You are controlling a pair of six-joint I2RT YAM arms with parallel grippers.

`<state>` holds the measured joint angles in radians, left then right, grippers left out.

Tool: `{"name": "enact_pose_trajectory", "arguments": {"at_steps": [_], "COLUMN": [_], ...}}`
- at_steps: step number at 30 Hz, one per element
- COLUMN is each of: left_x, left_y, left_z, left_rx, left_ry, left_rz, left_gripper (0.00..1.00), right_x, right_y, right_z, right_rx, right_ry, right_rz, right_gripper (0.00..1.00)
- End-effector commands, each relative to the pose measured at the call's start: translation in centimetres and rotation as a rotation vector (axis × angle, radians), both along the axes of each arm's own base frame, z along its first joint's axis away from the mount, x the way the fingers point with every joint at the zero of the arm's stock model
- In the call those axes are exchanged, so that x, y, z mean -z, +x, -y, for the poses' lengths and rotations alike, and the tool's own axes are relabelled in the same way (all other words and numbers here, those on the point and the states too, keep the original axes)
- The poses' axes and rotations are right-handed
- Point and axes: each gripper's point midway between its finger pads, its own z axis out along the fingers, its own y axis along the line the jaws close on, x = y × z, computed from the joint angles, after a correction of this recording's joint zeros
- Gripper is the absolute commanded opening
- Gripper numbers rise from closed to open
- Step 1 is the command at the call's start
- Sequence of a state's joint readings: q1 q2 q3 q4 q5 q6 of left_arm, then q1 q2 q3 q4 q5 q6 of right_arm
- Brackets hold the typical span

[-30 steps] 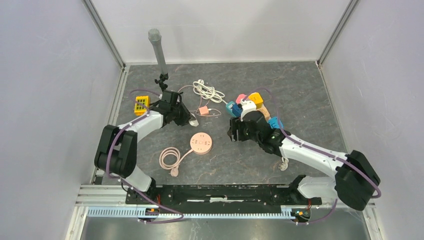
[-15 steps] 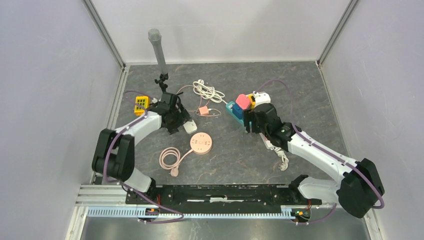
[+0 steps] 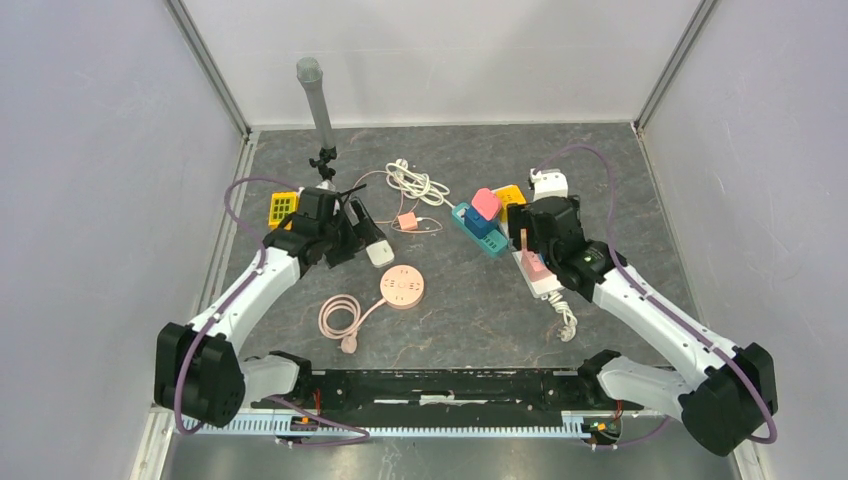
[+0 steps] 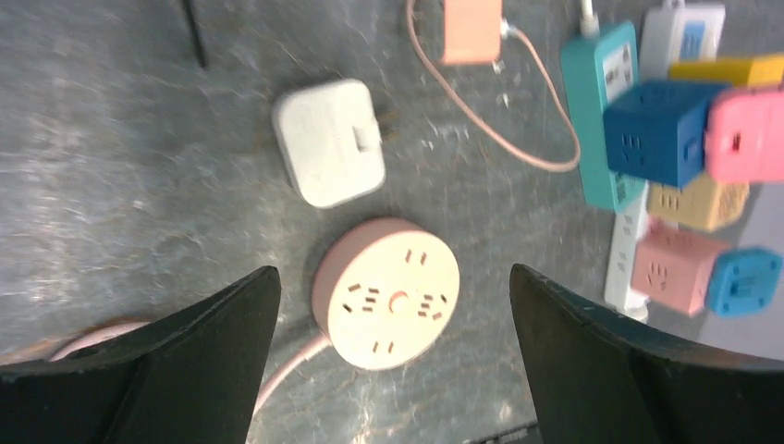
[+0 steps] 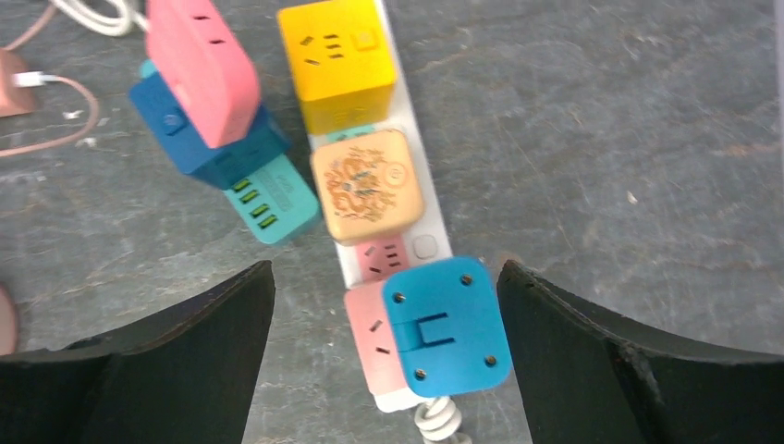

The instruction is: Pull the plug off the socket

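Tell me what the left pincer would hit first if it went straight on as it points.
Probably the round pink socket, centred in the open left pincer; the white plug lies clear of that line. Its height above the socket is unclear.

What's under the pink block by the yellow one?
A dark blue cube, on a teal strip. The pink block hides the cube's top.

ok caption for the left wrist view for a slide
Open left tool above a white plug lying loose beside the round pink socket.
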<state>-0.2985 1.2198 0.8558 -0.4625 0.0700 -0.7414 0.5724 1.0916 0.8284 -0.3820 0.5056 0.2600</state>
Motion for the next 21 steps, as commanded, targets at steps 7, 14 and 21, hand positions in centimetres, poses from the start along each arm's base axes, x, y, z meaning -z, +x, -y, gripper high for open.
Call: {"name": "enact_pose_trajectory", "arguments": {"at_steps": [7, 14, 21], "left_x": [-0.7, -1.1, -1.0], "left_y": [-2.6, -2.8, -2.6], "left_z": [5.1, 5.2, 4.5], "left_rx": [0.251, 0.294, 0.304], "left_ry": [-0.175, -0.156, -0.097], "left_rz": [0.017, 0.032, 0.021], "left_gripper": [0.96, 0.95, 0.95], "right_x": [-2.9, -2.3, 0.3], "right_y": [4.7, 9.1, 9.2], "right_z": [-8.1, -8.9, -10.9], "right_rx": [-0.296, -0.348, -0.517], "right_ry": [0.144, 0.162, 0.176], "right_rz": [0.080, 0.015, -0.113], "right_gripper": [0.86, 0.88, 0.69]}}
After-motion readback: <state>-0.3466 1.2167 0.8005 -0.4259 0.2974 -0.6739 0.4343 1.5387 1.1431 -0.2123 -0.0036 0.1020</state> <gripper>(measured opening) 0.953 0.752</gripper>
